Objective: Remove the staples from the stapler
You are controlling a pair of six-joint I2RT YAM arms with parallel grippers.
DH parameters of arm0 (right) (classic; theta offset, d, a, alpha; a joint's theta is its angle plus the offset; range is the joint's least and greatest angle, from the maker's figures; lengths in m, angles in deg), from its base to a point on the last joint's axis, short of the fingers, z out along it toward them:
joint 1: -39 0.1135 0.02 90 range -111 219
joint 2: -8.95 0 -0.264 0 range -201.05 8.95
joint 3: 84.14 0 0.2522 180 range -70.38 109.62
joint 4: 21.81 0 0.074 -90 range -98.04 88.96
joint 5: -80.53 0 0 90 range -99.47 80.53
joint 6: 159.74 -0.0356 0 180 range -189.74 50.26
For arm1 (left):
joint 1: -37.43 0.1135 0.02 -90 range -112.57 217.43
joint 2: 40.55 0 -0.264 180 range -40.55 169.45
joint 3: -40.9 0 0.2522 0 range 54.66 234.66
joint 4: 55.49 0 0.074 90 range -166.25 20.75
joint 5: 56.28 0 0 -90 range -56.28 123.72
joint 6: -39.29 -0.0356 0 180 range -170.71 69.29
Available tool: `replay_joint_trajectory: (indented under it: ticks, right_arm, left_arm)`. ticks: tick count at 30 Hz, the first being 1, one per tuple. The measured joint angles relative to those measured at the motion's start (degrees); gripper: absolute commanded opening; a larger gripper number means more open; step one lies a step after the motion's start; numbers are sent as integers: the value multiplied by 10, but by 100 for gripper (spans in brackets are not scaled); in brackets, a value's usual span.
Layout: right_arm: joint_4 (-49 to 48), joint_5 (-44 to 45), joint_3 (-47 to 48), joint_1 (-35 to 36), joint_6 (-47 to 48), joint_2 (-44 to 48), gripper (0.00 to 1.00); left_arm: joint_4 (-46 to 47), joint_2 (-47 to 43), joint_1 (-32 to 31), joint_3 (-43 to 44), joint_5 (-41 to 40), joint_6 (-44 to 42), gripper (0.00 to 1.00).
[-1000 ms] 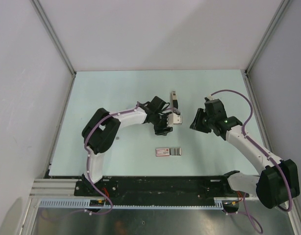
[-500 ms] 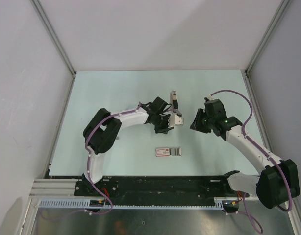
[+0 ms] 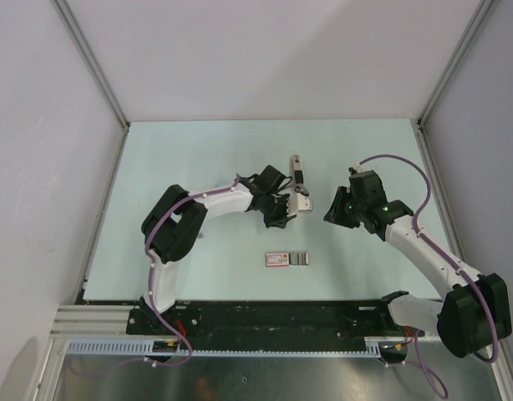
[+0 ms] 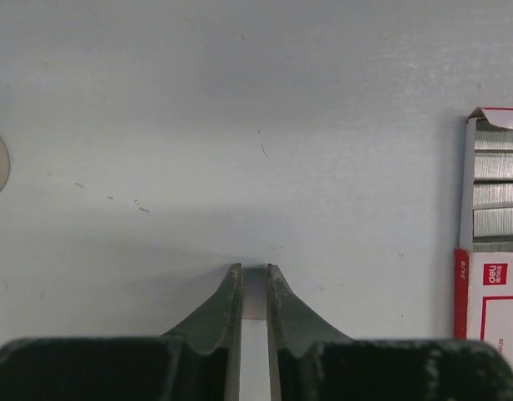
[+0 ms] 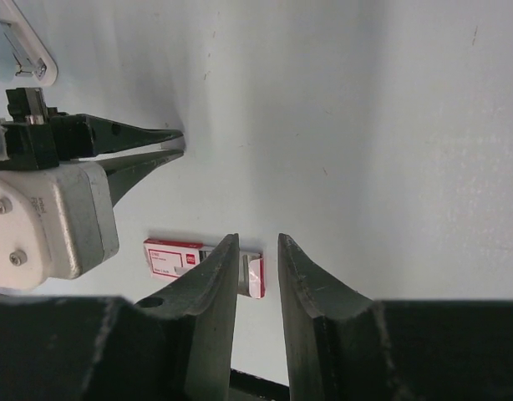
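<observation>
Black and silver-grey, the stapler [image 3: 297, 170] is laid on the desk [image 3: 198, 150], just beyond the left tool [image 4: 254, 271].
A thin pale strip, taken to be the staples [image 4: 254, 351], is clamped between the left tool's fingers, apart from the stapler. The right tool [image 5: 258, 241] is held over the desk with its fingers parted. An opened red-and-white box [image 3: 287, 259] is seen nearer the arm bases.
</observation>
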Motion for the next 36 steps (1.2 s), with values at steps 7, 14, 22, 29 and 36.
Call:
replay_joint_trajectory:
  ticks: [7,14,22,29,36]
  right_arm:
    - [-9,-17,-1,-3,-2,13,32]
    - [-58,-73,-4,-16,-3,70,44]
    - [-172,-186,-4,-23,-25,123,59]
    - [-343,-254,-6,-23,-102,157,68]
    - [-525,-284,-6,-15,-208,131,68]
  left_arm:
    - [-15,-23,10,1,14,73,0]
    - [-26,-106,66,86,113,220,0]
    - [97,-174,139,166,277,532,0]
    - [424,-193,164,75,326,950,0]
    - [631,-234,156,-27,301,1160,0]
